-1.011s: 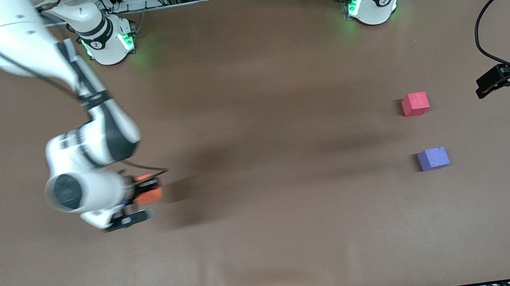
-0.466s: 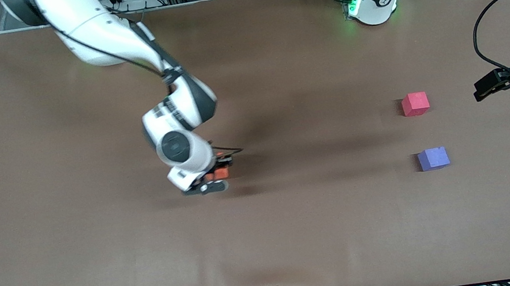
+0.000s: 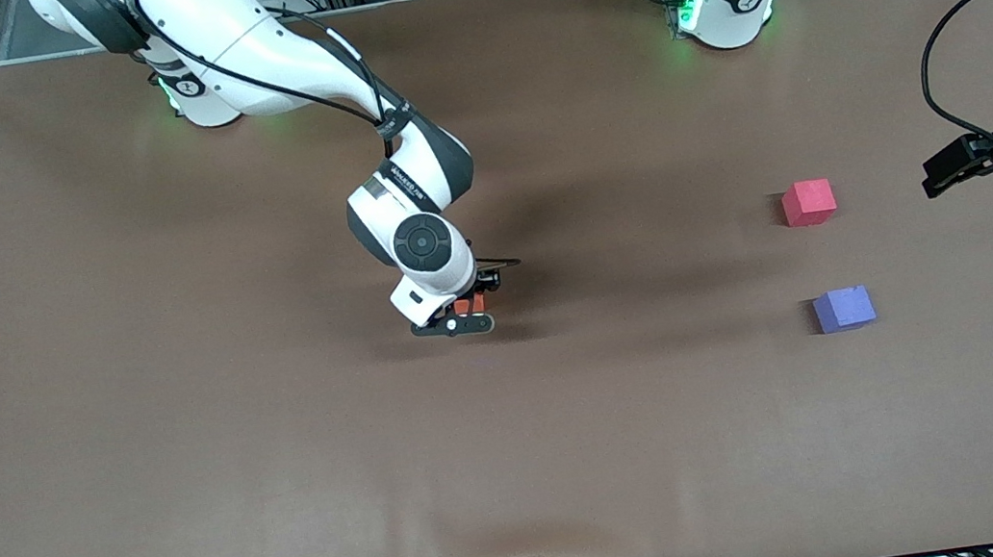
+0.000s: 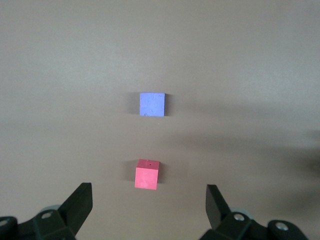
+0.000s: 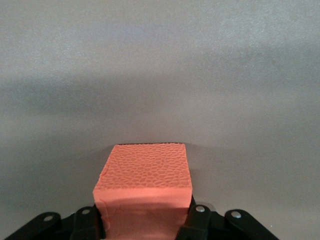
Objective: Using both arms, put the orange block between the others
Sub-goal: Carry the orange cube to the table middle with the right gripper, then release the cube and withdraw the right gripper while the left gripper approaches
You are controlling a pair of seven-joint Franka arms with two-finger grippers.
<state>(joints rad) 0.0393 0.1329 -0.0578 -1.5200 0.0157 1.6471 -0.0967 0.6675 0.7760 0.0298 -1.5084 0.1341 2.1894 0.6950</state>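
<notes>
A wide table [image 3: 199,514] covered in a brown mat, which ripples slightly at the edge nearest the front camera. Two small foam cubes rest directly on it toward the left arm's end: a pinkish-red cube [image 3: 808,203] and, nearer the camera, a purple-blue cube [image 3: 844,308], set apart with bare mat between them. Both arms' round bases appear to stand along the farthest edge.

Even overhead light; soft shadows on the table [image 3: 199,514]; frames sharp.
</notes>
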